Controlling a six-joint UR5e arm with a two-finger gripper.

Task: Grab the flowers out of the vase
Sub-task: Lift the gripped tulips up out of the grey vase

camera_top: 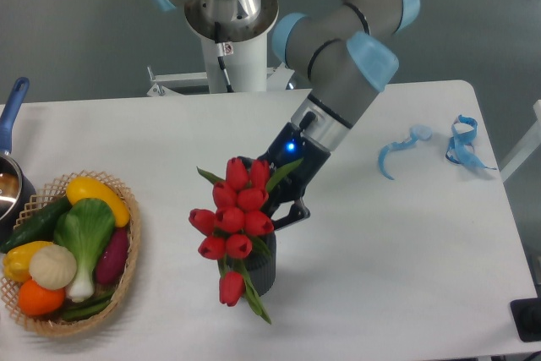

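Note:
The flowers (pixel 235 216), a bunch of red tulip buds with green leaves, stand in the small dark grey ribbed vase (pixel 265 270) at the table's front centre. The bunch leans left, and one bud hangs low over the vase's front. My gripper (pixel 275 209) reaches in from the upper right, just above the vase mouth and behind the buds. It looks shut on the stems. One black finger (pixel 289 212) shows to the right of the bunch; the other is hidden by the buds.
A wicker basket (pixel 128 270) of vegetables sits at the front left, with a pot's blue handle (pixel 12 107) at the left edge. Blue ribbon scraps (pixel 461 143) lie at the right. The robot's white base (pixel 230 48) stands behind.

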